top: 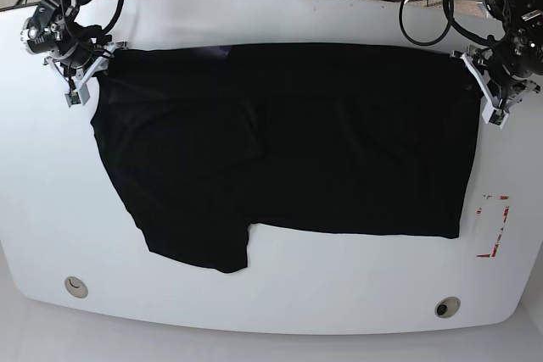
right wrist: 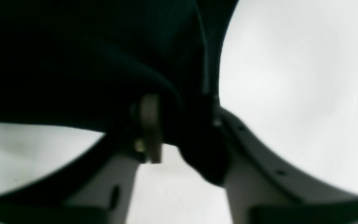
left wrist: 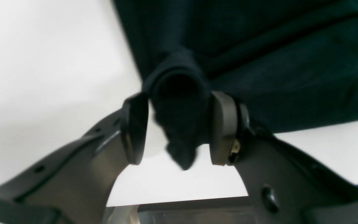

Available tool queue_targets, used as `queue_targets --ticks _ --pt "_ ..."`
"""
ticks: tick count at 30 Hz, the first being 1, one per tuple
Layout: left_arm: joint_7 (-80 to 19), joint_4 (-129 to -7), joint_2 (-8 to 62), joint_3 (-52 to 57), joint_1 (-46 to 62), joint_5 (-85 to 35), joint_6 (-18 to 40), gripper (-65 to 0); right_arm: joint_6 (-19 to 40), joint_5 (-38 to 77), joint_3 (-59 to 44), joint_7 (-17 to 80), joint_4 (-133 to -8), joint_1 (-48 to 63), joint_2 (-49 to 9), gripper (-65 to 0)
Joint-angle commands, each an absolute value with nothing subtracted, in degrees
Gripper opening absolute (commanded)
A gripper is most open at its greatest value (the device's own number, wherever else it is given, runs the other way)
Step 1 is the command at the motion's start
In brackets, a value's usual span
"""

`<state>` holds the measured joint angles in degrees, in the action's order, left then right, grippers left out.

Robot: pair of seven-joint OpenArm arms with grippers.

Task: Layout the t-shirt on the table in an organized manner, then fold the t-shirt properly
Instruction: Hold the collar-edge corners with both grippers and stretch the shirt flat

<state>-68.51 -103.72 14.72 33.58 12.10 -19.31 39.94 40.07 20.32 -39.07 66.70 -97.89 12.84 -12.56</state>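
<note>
The black t-shirt (top: 339, 142) lies spread across the white table (top: 280, 294), back side up and wrinkled, with one sleeve reaching toward the front left. In the base view my left gripper (top: 490, 95) sits at the shirt's far right corner. Up close, it (left wrist: 179, 124) is shut on a bunched fold of the t-shirt (left wrist: 259, 46), well above the table (left wrist: 42, 62). At the shirt's far left corner sits my right gripper (top: 83, 78). Its blurred wrist view shows the gripper (right wrist: 182, 124) closing around the edge of the t-shirt (right wrist: 73, 62), whose cloth hides one finger.
Red tape marks (top: 494, 226) lie on the table near its right edge. Two small round holes (top: 75, 286) (top: 446, 307) sit near the front edge. Cables (top: 424, 6) hang behind the far right corner, beside the left arm.
</note>
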Motion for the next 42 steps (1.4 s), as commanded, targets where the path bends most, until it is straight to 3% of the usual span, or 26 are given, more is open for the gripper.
queue_targets --ticks 1,27,30,33,36,42 --pt "-67.91 -104.84 15.78 34.77 12.44 -19.65 40.0 -36.4 40.0 20.7 -39.52 66.15 -98.95 12.53 -13.58 -59.6" --pt "-67.74 -101.32 14.81 34.24 13.32 -19.74 40.0 -36.9 40.0 20.7 -39.16 66.24 -104.22 14.2 -13.05 -60.7" --pt "-67.74 -99.47 14.81 32.04 11.56 -19.65 40.0 -42.4 40.0 20.7 -39.08 66.24 -105.36 14.29 -13.05 -61.0" --pt "-67.74 -97.54 14.81 30.81 10.33 -19.65 40.0 -54.2 40.0 20.79 -39.08 66.24 -105.63 14.29 -12.97 -65.0" --pt "-67.74 -96.04 14.81 30.64 9.45 -19.56 40.0 -64.7 40.0 20.79 -39.08 66.24 -105.63 14.2 -12.97 -65.0" --pt "-67.74 -96.66 14.9 30.73 8.92 -19.47 40.0 -65.0 40.0 20.79 -39.52 66.24 -105.71 14.9 -12.97 -65.0"
